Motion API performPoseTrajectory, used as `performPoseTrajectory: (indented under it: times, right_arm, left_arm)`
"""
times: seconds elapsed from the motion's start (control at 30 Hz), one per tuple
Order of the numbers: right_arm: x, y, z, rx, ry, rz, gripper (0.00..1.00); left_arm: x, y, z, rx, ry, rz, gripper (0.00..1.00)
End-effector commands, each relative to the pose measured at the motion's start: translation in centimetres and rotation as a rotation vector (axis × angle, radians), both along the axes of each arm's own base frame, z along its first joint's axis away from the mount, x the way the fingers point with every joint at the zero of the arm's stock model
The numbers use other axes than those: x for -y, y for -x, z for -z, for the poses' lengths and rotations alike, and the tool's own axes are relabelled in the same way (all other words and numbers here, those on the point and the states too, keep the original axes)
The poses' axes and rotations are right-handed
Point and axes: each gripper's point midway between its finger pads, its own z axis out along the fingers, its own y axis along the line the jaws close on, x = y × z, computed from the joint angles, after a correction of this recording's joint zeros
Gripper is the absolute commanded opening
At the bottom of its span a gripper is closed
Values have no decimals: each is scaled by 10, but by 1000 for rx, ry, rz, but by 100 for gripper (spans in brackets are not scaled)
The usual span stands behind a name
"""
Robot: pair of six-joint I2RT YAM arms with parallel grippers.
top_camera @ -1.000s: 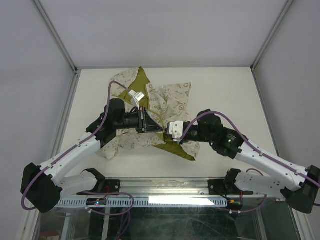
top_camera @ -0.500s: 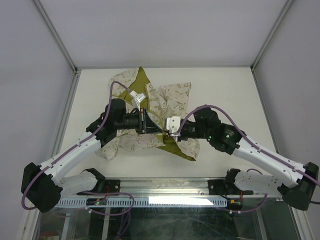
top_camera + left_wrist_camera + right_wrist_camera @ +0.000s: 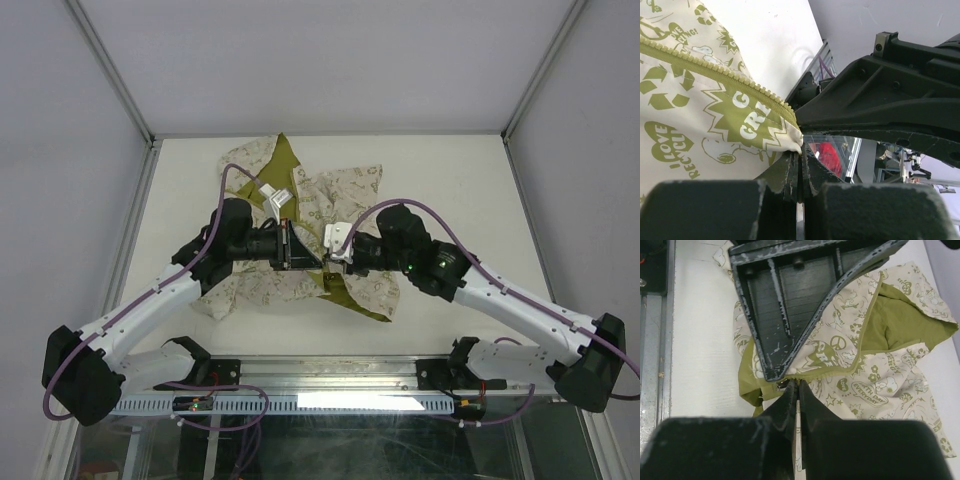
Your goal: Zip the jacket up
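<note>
Closing in from the right, the right pincer (image 3: 798, 390) has shut on the lower end of the zipper (image 3: 705, 67), probably the pull, though its tips hide it. The left pincer (image 3: 799, 172) clamps the jacket (image 3: 350, 195), which lies mid-surface (image 3: 460, 180) toward the far edge. Both arms are raised well above the table, tips meeting, so pulling can start.

White table (image 3: 450, 170) enclosed by pale grey walls (image 3: 330, 60).

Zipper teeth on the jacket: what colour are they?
Light yellow-green zipper teeth, matching the printed motifs; the left wrist view shows them best.
</note>
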Motion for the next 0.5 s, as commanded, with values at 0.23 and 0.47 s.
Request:
performPoseTrajectory:
  times: [0.23, 0.47]
  right_arm:
    - [-17, -55, -25, 9, -40, 159, 0]
    - [-11, -64, -12, -80, -4, 202, 0]
  left_arm:
    - [-17, 36, 8, -43, -19, 85, 0]
    - [-31, 29, 29, -84, -128, -26, 0]
